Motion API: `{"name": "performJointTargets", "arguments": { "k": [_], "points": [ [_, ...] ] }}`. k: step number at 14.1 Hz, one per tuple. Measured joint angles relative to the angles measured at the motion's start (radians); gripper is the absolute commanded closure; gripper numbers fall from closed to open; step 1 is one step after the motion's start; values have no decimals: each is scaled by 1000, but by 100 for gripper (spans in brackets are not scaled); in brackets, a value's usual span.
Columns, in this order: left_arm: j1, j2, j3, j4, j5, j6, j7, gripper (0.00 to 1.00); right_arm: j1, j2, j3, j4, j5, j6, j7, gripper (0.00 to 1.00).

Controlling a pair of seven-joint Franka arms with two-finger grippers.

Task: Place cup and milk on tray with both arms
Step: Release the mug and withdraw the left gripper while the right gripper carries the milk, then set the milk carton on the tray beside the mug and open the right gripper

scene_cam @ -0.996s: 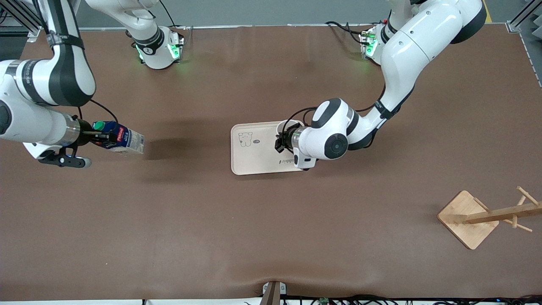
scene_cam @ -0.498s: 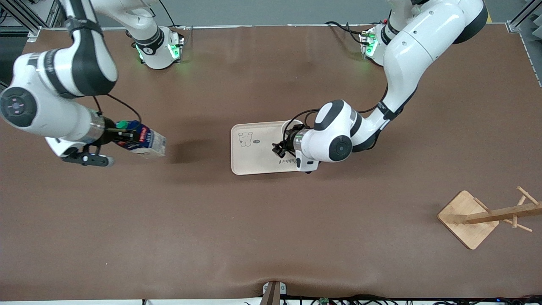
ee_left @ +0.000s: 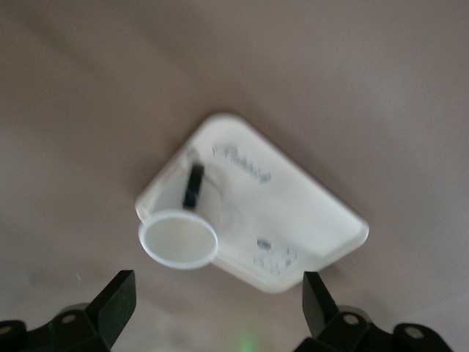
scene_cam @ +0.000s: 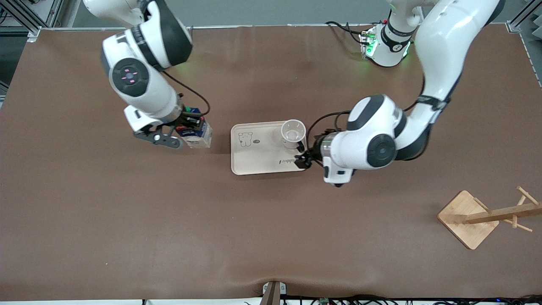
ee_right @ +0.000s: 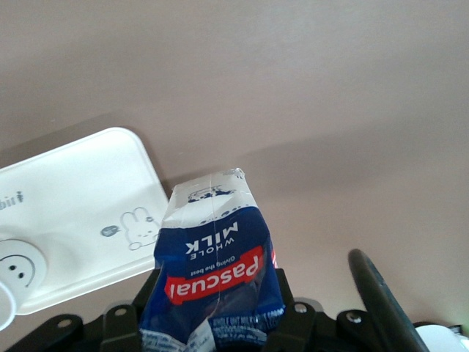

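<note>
Surface: brown, matte, spanning the whole front view; robot bases along its top edge.

Right arm: white with black joints, reaching from the top edge toward the surface's middle.

Left arm: same build, bent down from the top edge to the tray's end nearest its own base.

Rack: wooden, square base with pegged stem, standing upright near the lower corner at the left arm's end of the surface.

Tray: cream-beige rectangle with rounded corners, flat at the middle of the surface, long axis running between the two arms' ends. A small animal drawing sits toward the right arm's end, cursive script along the edge nearer the front camera.

Milk: dark blue carton with red and white label reading "Pascual" and "WHOLE MILK", paler at its base. Held in the air over bare surface just beside the tray's end on the right arm's side, tilted, base end pointing toward the tray.

Cup: small white mug, upright, mouth up, standing on the tray in the corner toward the left arm's base. Black handle points toward the tray edge nearer the front camera; a smiley face shows on its side in the right wrist view.

Right gripper: black, clamped on the milk.

Left gripper: black, fingers spread apart, holding nothing, over the tray's corner just clear of the cup.
</note>
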Motion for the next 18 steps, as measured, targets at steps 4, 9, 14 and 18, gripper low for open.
{"name": "performJointTargets", "arguments": {
  "k": [4, 9, 14, 18],
  "points": [
    [48, -131, 0, 9, 181, -92, 59, 0, 90, 62, 0, 29, 15, 63, 122, 100],
    [207, -227, 4, 9, 203, -170, 393, 0, 196, 156, -1, 66, 18, 130, 256, 100],
    [357, -296, 4, 10, 203, -295, 722, 0, 238, 251, -5, 98, 18, 151, 317, 99],
    [431, -383, 4, 13, 203, -323, 885, 0, 238, 287, -9, 140, 18, 170, 316, 41]
  ]
}}
